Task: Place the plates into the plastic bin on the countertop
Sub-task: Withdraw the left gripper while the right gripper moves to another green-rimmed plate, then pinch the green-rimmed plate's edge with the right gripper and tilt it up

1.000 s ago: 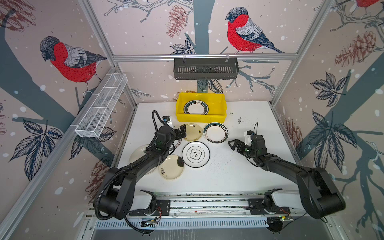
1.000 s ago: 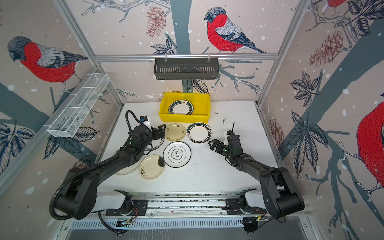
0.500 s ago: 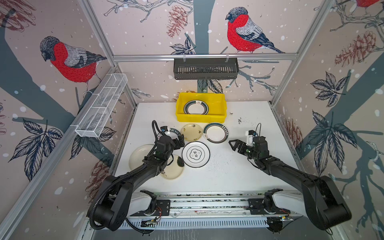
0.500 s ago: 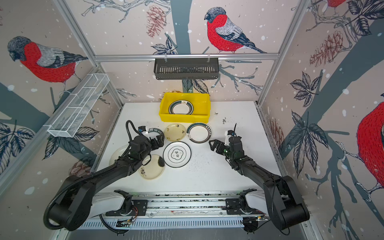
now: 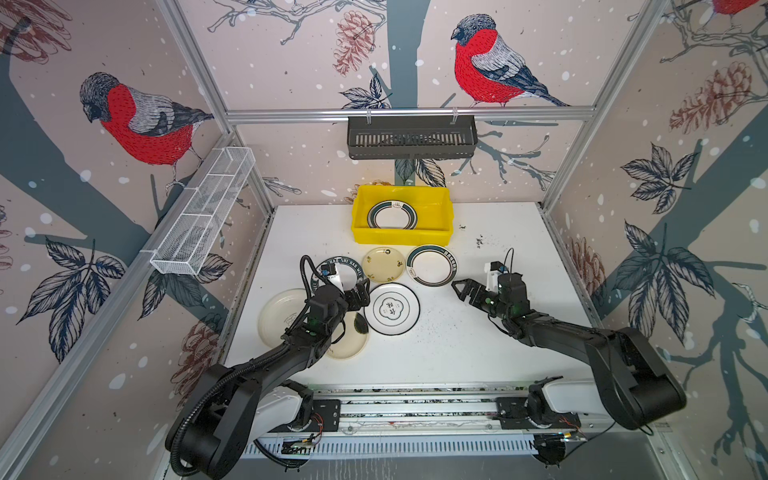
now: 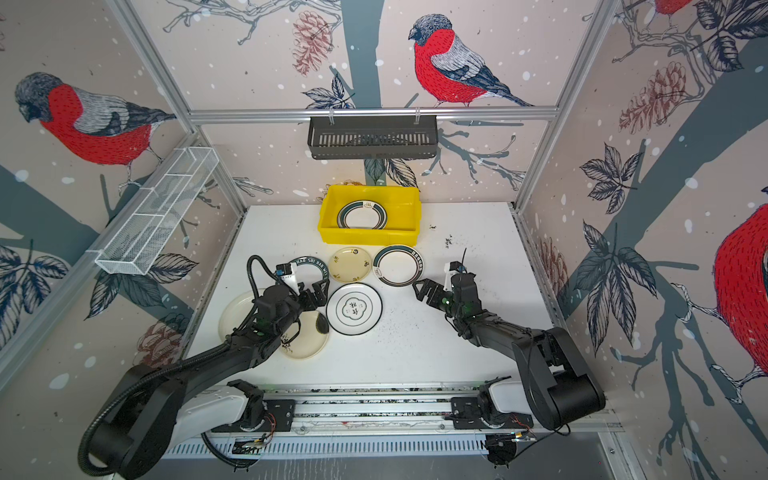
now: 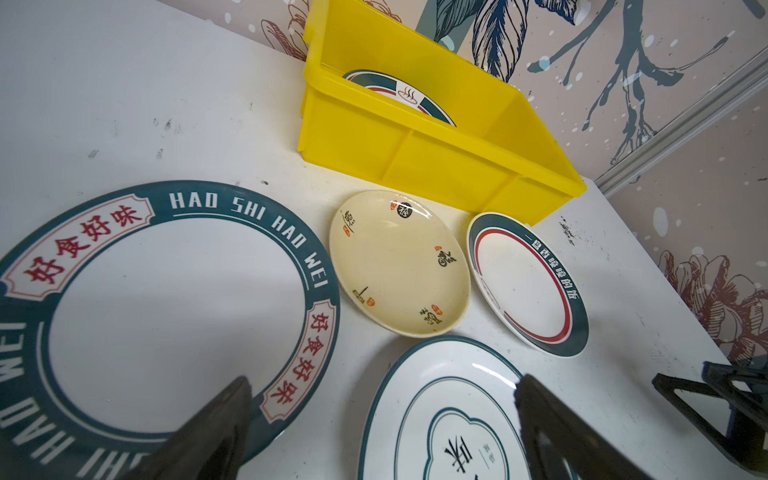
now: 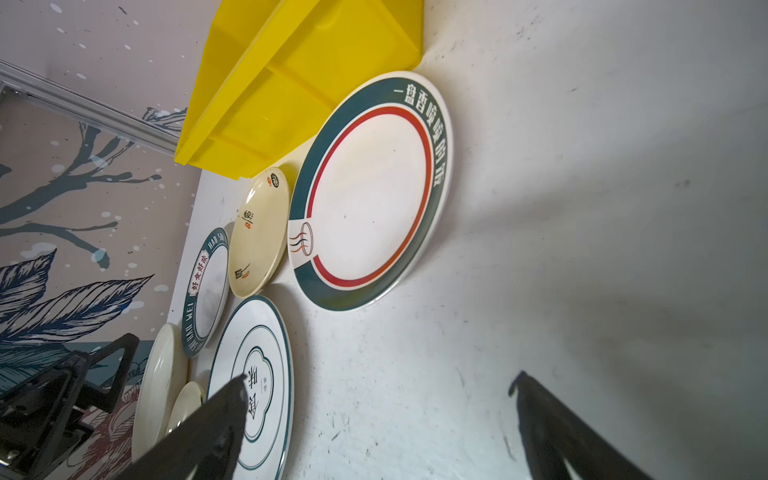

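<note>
The yellow plastic bin stands at the back of the white countertop with one teal-rimmed plate inside. Several plates lie in front of it: a lettered teal one, a small yellowish one, a teal and red-ringed one, a white clover-marked one, a plain cream one and a cream one with a dark green patch. My left gripper hangs open above the gap between the lettered and clover plates, holding nothing. My right gripper is open and empty over bare countertop, right of the clover plate.
A dark slotted basket hangs on the back wall above the bin. A white wire mesh tray is fixed along the left wall. Aluminium rails run along the countertop's front edge.
My left gripper has drawn back from over the lettered plate toward the front, still open. The right gripper has barely shifted.
</note>
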